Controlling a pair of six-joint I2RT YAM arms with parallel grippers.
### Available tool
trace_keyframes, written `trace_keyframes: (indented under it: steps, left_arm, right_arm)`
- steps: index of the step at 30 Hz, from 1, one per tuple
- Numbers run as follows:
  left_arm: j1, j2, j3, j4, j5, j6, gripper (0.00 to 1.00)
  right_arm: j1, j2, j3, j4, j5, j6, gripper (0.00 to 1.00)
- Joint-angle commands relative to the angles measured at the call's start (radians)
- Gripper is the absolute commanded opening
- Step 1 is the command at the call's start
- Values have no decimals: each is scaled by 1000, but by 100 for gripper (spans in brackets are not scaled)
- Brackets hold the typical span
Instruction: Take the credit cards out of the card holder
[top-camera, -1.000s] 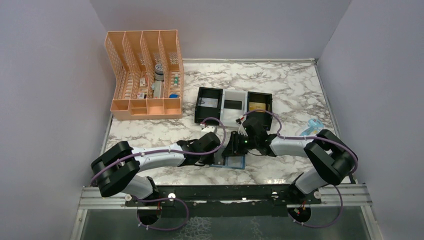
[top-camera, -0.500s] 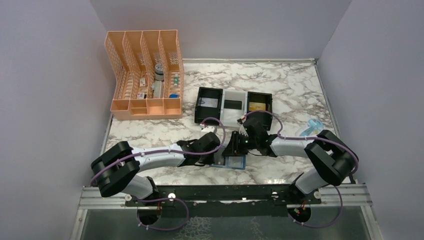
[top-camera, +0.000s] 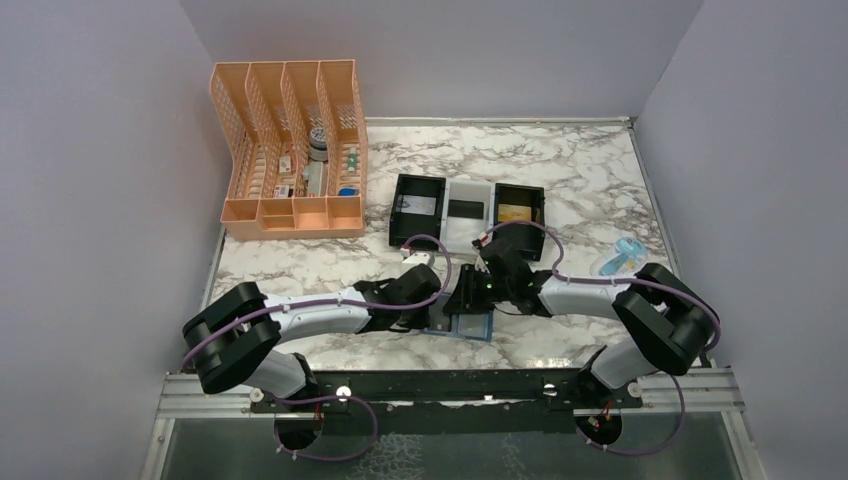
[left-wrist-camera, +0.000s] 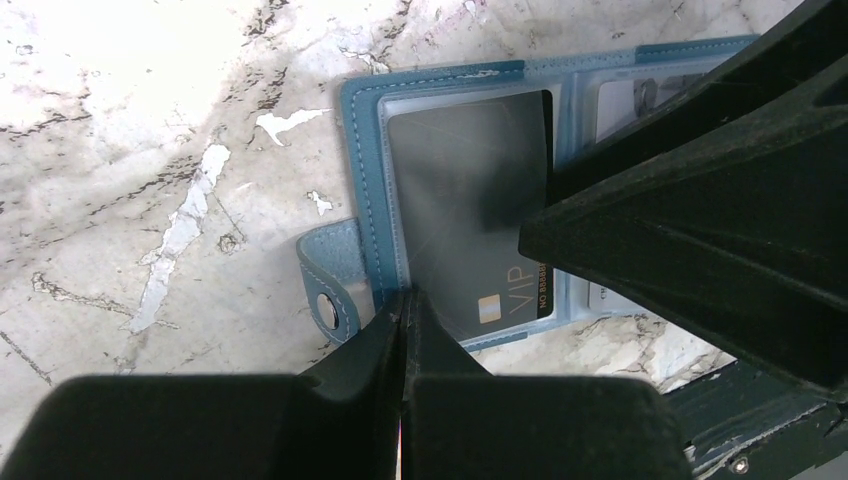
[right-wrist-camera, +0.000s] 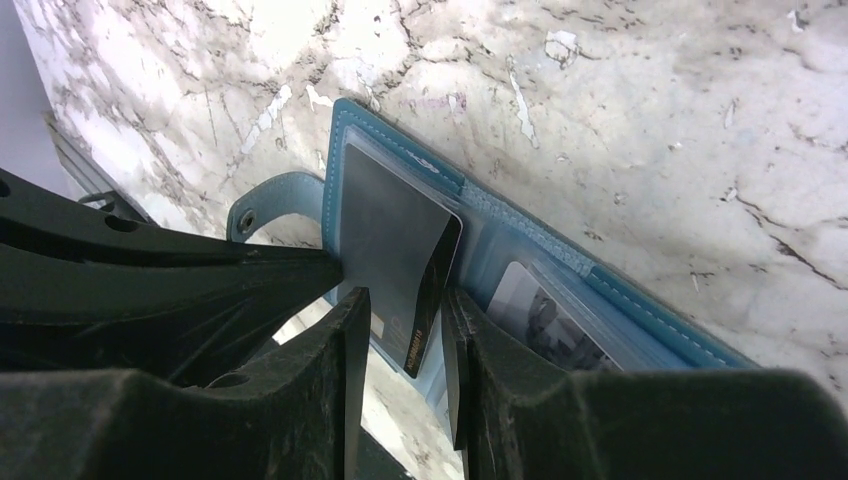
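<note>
At teal wallet (left-wrist-camera: 362, 170): left jaws closed; right jaws straddle black card (right-wrist-camera: 390, 230), grip unclear.

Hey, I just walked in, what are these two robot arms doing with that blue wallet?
They are emptying an open teal-blue bifold wallet on the marble table. The left tool, shut, rests its tip at the wallet's edge by the snap tab, apparently pinning it. The right tool is open, straddling the lifted edge of a dark grey card in its clear pocket. The black-and-white three-compartment tray behind seems to hold cards already.
</note>
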Motion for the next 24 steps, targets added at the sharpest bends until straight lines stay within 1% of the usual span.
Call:
trace_keyframes:
  steps: [1, 4, 7, 10, 11, 16, 20, 24]
  left_arm:
    - [-14, 23, -14, -22, 29, 3, 0]
    - [-17, 23, -20, -17, 29, -5, 0]
    - [-19, 24, -24, -17, 30, -2, 0]
    - [-19, 13, -30, -25, 20, 19, 0]
    - [-19, 8, -33, -27, 19, 22, 0]
    - [-19, -6, -51, -22, 14, -6, 0]
    - [-19, 4, -58, -18, 12, -38, 0]
    - [-19, 13, -60, -17, 11, -48, 0]
  right_arm:
    - [22, 64, 1, -64, 68, -18, 33]
    - [21, 63, -21, 23, -22, 24, 28]
    - [20, 62, -33, 108, -106, 75, 19]
    - [20, 54, -22, 119, -126, 82, 2]
    - [19, 47, -18, 113, -123, 77, 1]
    - [2, -8, -15, 90, -153, 57, 1]
    - [-15, -41, -2, 1, -139, 24, 1]
    - [-38, -72, -19, -34, -135, 6, 1]
